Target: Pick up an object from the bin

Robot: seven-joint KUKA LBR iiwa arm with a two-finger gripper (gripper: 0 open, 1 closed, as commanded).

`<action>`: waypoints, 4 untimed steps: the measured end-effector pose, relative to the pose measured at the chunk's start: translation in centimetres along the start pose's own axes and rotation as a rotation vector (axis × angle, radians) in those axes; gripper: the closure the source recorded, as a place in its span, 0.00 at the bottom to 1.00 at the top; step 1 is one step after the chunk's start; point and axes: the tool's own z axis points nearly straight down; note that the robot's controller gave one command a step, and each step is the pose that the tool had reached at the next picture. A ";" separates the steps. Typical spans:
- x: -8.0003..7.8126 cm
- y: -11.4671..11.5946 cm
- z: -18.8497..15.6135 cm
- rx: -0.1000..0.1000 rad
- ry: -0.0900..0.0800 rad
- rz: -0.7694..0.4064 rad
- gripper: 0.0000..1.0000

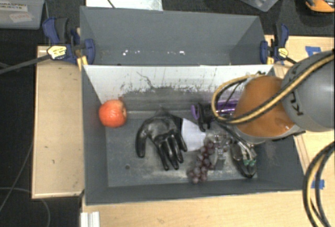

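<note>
Orange-covered wrist [261, 108] of the arm hangs over the right end of the grey bin [97, 158], and under it the gripper [222, 150] sits low, just beside a bunch of dark purple grapes [201, 163] near the front wall; whether it is open or has hold of anything cannot be told. Left of the grapes lie a white scrap [191, 134] and a black glove [162, 139], with an orange fruit [112, 113] well apart at the back left.
</note>
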 end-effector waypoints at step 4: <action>-3.2 -0.6 -27.0 0.000 -0.012 0.198 1.00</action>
